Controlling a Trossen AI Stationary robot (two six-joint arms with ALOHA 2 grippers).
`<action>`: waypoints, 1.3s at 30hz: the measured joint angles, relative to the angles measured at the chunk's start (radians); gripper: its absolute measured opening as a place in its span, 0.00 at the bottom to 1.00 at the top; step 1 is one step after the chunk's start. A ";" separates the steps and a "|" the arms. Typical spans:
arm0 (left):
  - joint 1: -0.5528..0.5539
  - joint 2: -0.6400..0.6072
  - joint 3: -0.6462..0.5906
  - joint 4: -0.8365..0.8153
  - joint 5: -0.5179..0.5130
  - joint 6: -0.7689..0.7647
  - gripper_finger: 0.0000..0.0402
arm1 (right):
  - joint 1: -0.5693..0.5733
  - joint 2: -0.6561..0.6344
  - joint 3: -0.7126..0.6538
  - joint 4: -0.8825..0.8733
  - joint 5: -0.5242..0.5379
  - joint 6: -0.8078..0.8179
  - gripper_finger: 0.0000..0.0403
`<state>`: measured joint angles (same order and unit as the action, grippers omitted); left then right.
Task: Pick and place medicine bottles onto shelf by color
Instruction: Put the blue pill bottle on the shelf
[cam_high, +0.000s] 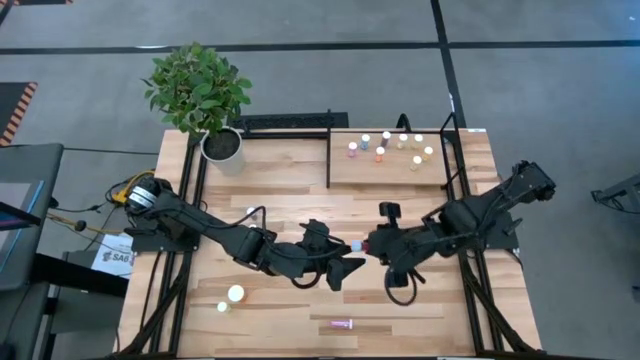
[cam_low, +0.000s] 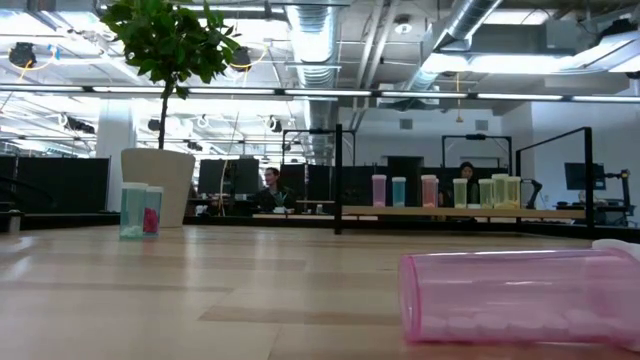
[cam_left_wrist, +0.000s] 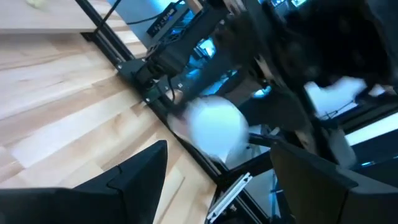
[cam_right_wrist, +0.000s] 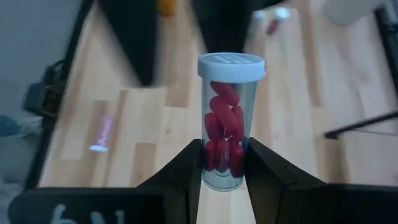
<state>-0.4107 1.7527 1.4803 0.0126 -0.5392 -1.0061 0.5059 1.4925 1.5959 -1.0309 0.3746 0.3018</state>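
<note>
A clear medicine bottle (cam_right_wrist: 226, 118) with red pills and a white cap (cam_high: 355, 244) hangs over the table's middle, with my right gripper (cam_right_wrist: 224, 155) shut on it. My left gripper (cam_left_wrist: 217, 149) faces it from the table's left, open. Its fingers (cam_right_wrist: 138, 37) stand on either side of the cap end, apart from it. The shelf (cam_high: 345, 172) at the far right carries several bottles (cam_high: 380, 153). My right gripper pinches the bottle's lower body (cam_right_wrist: 222, 177), near its base, between its two fingers. The fingers come from the table's right, slanting down. The bottle sticks out past the fingertips with its cap (cam_right_wrist: 231, 65) farthest from the gripper, and it is lifted clear of the table.
A pink bottle (cam_high: 342, 324) lies on its side near the front edge. Two small bottles (cam_high: 235, 294) stand at the near left. A potted plant (cam_high: 221, 143) stands at the far left. The shelf's black frame (cam_high: 329, 158) rises beside the far middle of the table.
</note>
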 joint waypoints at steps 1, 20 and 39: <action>0.000 0.000 0.000 0.002 0.000 0.000 0.68 | -0.006 -0.001 0.000 -0.001 0.002 -0.002 0.30; 0.037 0.000 0.000 -0.059 -0.084 -0.004 0.68 | -0.030 0.000 0.000 -0.009 -0.010 0.012 0.30; 0.056 0.000 0.000 -0.090 -0.049 0.022 0.52 | -0.037 0.000 0.000 -0.011 -0.010 0.015 0.30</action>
<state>-0.3546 1.7527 1.4803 -0.0778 -0.5884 -0.9841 0.4686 1.4921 1.5963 -1.0420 0.3645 0.3172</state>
